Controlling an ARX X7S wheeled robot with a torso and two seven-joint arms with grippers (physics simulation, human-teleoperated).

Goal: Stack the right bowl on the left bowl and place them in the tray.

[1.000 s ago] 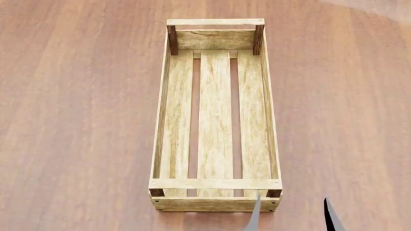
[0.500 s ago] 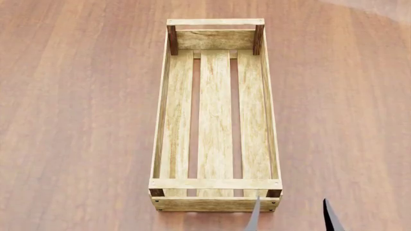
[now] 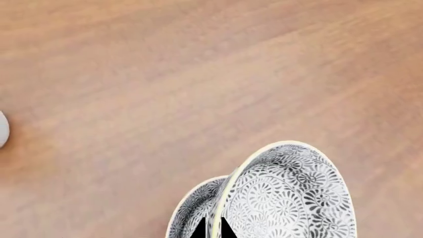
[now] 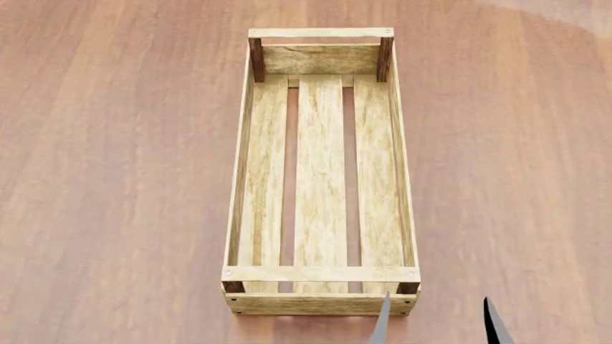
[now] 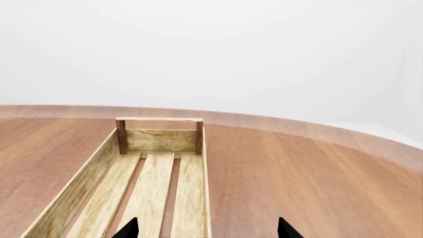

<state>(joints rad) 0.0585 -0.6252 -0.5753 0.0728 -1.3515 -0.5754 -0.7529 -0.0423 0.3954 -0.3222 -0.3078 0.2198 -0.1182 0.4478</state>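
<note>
In the left wrist view two grey-and-white patterned bowls are nested. The bigger-looking bowl (image 3: 290, 198) shows its inside and a cream rim. The other bowl (image 3: 188, 210) peeks out beside it. My left gripper (image 3: 211, 231) is shut on that cream rim, one dark tip on each side. Which bowl is the right one and which the left I cannot tell. The tray (image 4: 320, 179), a long light-wood crate, lies empty mid-table and also shows in the right wrist view as the tray (image 5: 155, 183). My right gripper (image 4: 436, 326) is open and empty at the tray's near right corner, and its wrist camera shows the same gripper (image 5: 206, 230) open.
Brown wooden tabletop (image 4: 115, 179) spreads all round the tray. A small pale rounded object (image 3: 2, 129) is cut off at the edge of the left wrist view. The table's curved far edge (image 5: 297, 130) meets a white backdrop. Neither bowl nor the left arm shows in the head view.
The right gripper's fingertips have sunk very slightly in the head view. The tray has not moved.
</note>
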